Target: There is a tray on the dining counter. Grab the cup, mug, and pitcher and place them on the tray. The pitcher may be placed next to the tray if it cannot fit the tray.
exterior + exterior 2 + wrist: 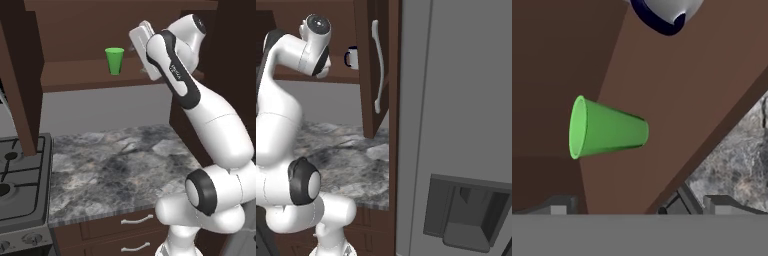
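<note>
A bright green cup [114,61] stands upright on the brown cabinet shelf [80,77]. My gripper [136,40] is raised to shelf height just right of it, a small gap away. In the rolled hand view the cup [607,129] appears on its side ahead of my gripper [639,207]. The dark fingertips [559,205] stand wide apart, open, with nothing between them. The white mug [352,57] with a navy handle sits on the same shelf, further right; its navy handle [664,15] shows at the top of the hand view. Tray, dining counter and pitcher are out of view.
Below the shelf lies a marbled worktop [115,165] with drawers [135,220]. A stove [20,185] adjoins it on the left. Open cabinet doors hang at the left [20,75] and right [376,65]. A grey fridge [456,125] stands to the right.
</note>
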Available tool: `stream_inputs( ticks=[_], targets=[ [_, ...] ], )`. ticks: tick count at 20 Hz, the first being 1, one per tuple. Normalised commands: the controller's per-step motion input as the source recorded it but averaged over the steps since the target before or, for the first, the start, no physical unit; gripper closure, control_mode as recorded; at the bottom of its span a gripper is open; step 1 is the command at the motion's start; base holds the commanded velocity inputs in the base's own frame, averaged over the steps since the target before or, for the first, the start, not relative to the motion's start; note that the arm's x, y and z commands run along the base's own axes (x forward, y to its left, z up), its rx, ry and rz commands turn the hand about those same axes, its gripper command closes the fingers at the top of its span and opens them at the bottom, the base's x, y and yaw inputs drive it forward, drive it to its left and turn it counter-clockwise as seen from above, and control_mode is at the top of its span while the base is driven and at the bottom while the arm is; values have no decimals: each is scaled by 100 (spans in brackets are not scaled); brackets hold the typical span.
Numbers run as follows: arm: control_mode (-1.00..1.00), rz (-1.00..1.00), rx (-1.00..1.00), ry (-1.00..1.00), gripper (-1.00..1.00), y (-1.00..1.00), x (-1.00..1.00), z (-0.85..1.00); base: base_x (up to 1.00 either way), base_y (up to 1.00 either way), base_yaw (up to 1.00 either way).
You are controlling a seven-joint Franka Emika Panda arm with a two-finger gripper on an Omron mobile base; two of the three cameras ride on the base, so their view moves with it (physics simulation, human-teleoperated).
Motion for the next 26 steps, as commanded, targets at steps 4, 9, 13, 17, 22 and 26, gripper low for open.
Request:
stream_inputs(
  ticks=[4,9,13,17,22,26],
  targets=[
    [-100,0,-1,0,-100,11,21,0,0,0,0],
    [-100,0,-2,0,-100,8,28,0,0,0,0],
    [-100,0,0,0,-100,1,24,0,0,0,0],
    [-100,0,0,0,-100,5,25,0,0,0,0],
    [-100,0,0,0,-100,10,20,-1,0,0,0],
    [-100,0,0,0,-100,5,18,0,0,0,0]
  ],
)
